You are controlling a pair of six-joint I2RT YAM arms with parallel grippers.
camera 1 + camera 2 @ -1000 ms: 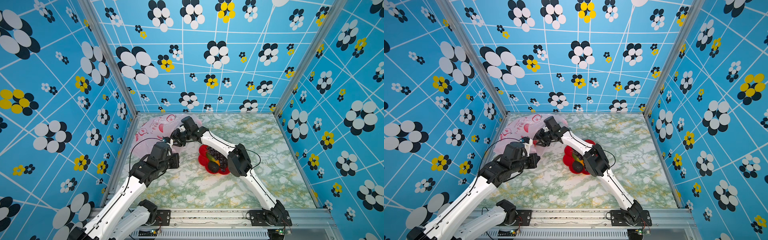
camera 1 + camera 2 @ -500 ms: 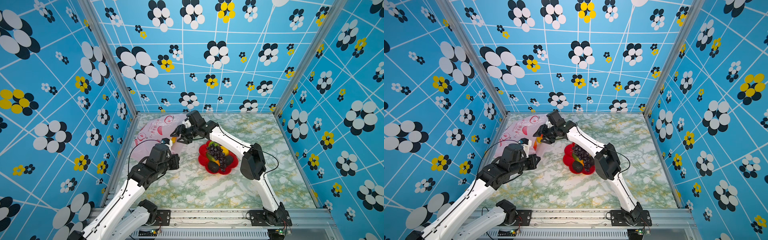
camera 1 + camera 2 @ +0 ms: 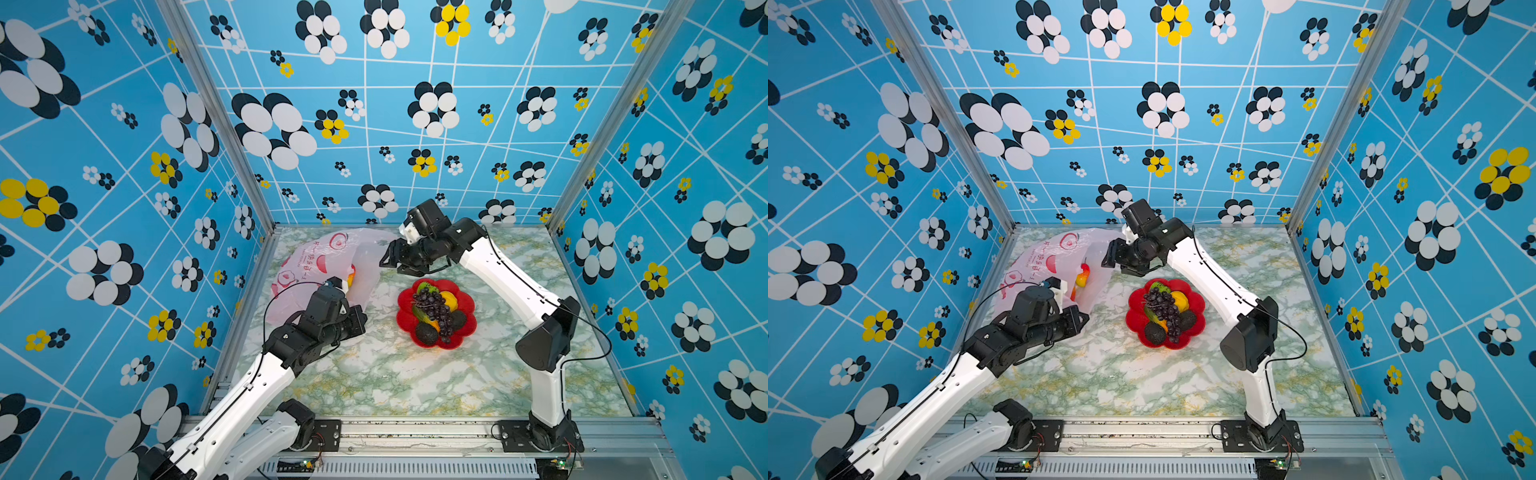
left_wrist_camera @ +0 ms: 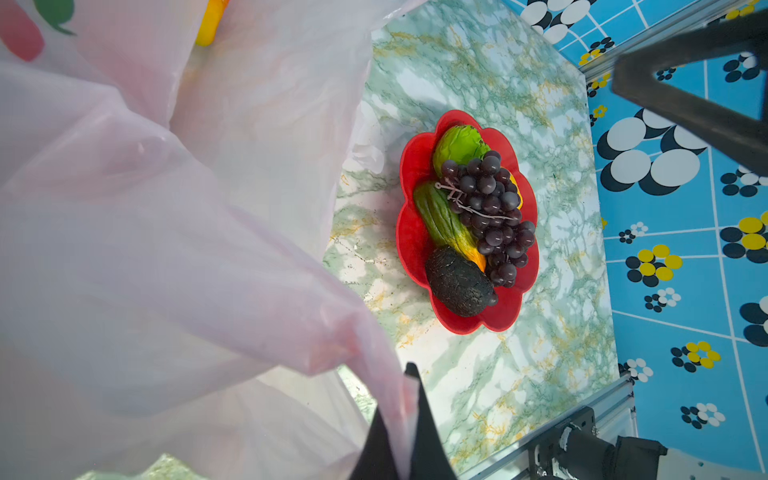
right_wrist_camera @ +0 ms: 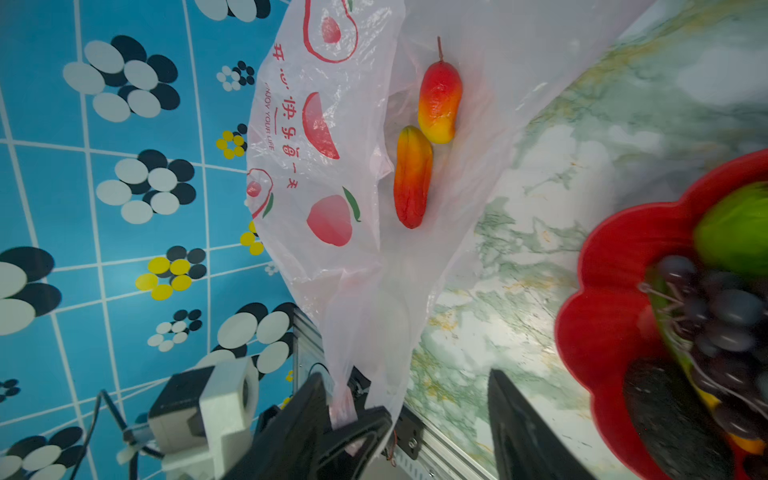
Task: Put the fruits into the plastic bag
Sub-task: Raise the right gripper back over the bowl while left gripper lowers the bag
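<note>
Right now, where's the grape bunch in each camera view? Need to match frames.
Top view: grape bunch mid red dish, right of the plastic bag.
Top view: grape bunch, same spot, mid-dish.
Left wrist: grape bunch on the dish, between the green fruit and the avocado.
Right wrist: grape bunch on the dish, blurred, partly cut off by the frame.
Shared landmark: the red dish.
</note>
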